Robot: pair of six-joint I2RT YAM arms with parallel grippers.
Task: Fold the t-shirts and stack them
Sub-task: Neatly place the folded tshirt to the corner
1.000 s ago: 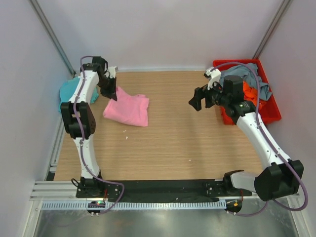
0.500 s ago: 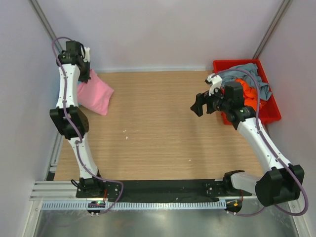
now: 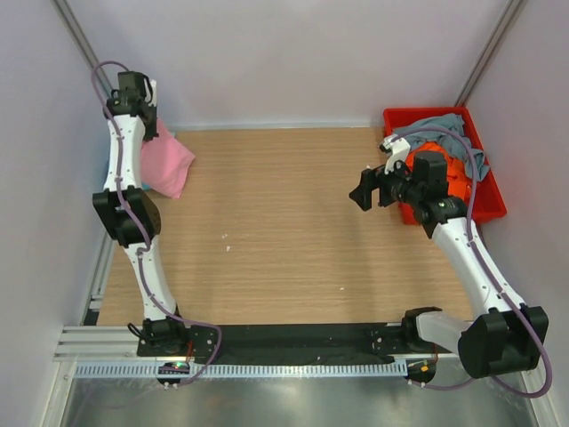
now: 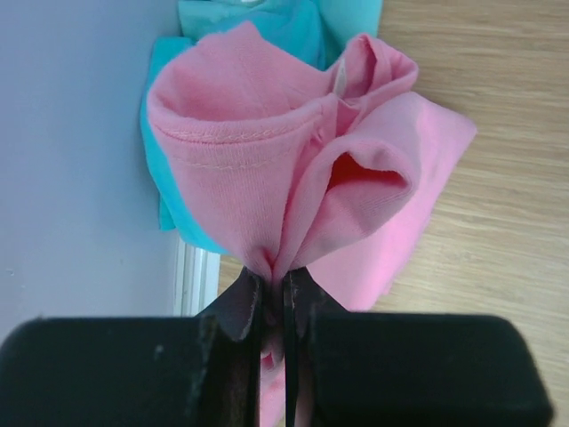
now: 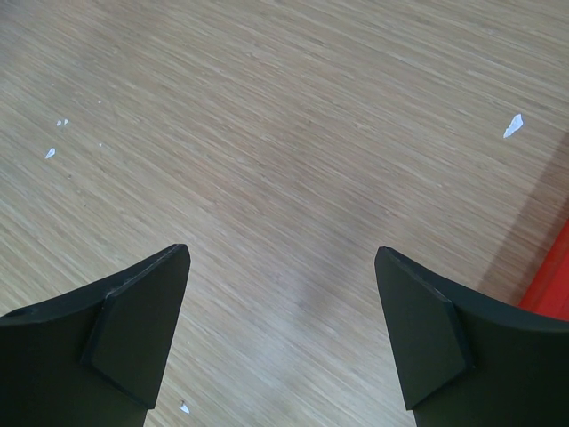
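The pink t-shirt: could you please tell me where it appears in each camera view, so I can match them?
Top external: the pink t-shirt is at the far-left edge of the wooden table.
Left wrist: centre of the picture, bunched up and pinched in the shut left gripper at the bottom.
Right wrist: not in it.
Shared landmark: the wooden table, seen in all three.

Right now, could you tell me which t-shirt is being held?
The pink t-shirt, pinched by the left gripper; the teal one lies loose, the orange and grey-blue ones in the bin.
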